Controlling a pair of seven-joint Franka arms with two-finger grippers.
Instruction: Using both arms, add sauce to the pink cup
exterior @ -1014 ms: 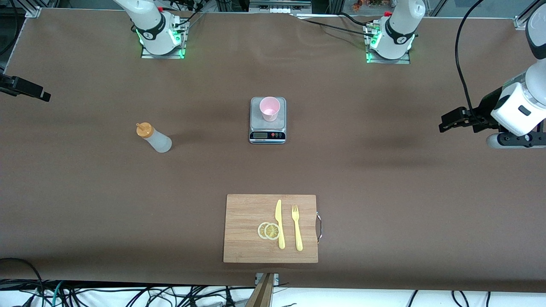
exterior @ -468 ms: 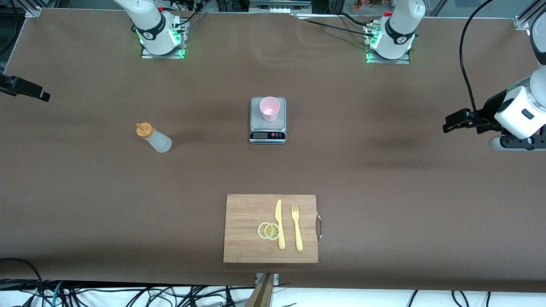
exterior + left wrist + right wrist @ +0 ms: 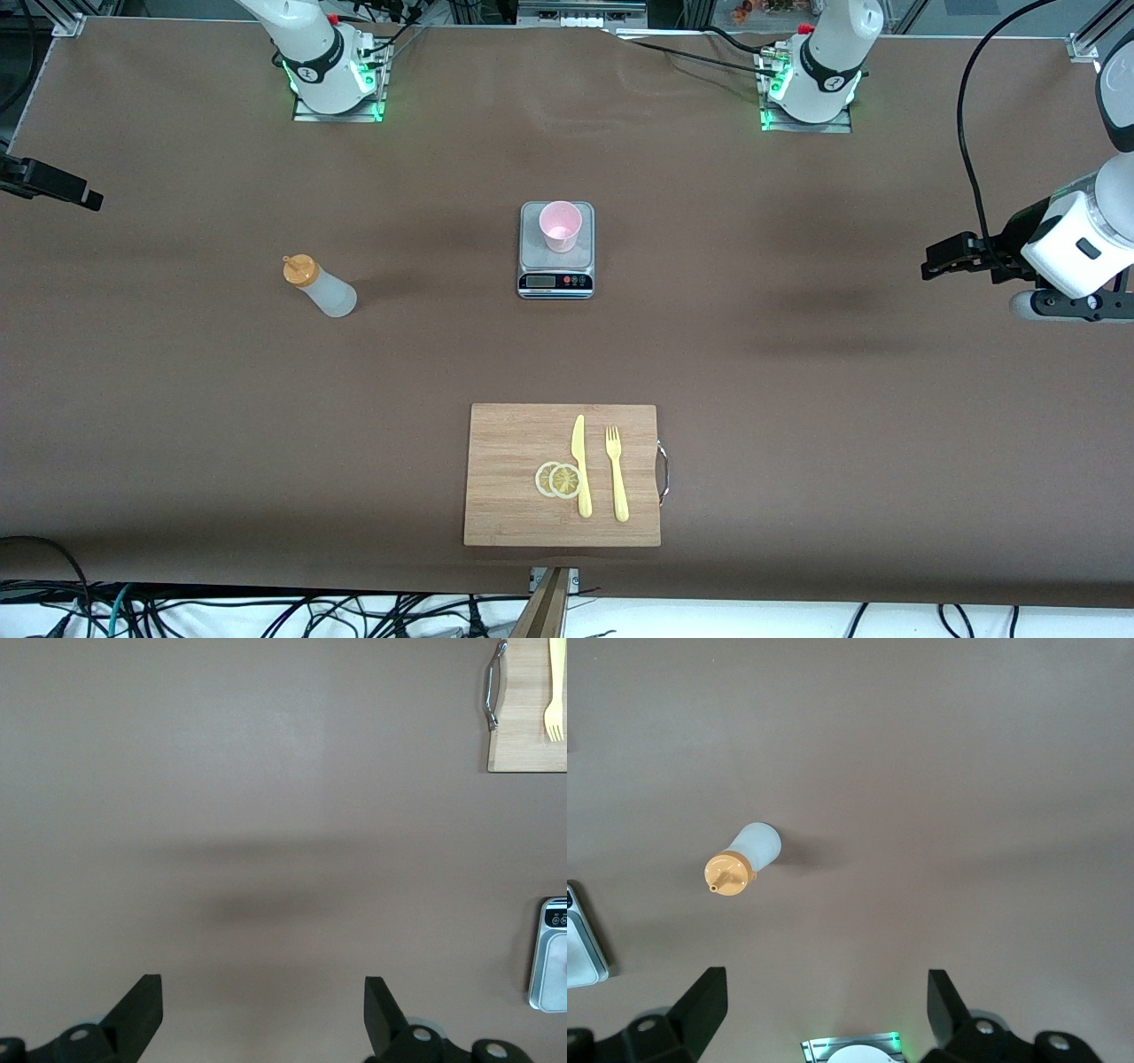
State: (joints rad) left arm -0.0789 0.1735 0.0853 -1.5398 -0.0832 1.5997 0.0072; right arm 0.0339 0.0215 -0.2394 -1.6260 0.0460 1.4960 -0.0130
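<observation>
I see the sauce bottle (image 3: 321, 286) standing upright, translucent whitish with orange nozzle cap, toward the right arm's end. At its 3 o'clock, well apart, the pale pink cup (image 3: 560, 226) stands upright on the scale (image 3: 555, 266).

Counter (image 3: 797, 399): matt brown covering. Board (image 3: 514, 443): pale wood, metal handle (image 3: 663, 472). Sauce (image 3: 321, 286): translucent plastic. Pink cup (image 3: 560, 226): smooth plastic.

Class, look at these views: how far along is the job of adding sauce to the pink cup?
Done: only the setup. The pink cup stands on the scale, no sauce visible in it.

In hand: nothing. The sauce bottle stands untouched toward the right arm's end. The right gripper hangs open above the table near it; the left gripper hangs open over bare table at its own end.

Left: grasping the bottle, carrying it over, squeezing.
</observation>
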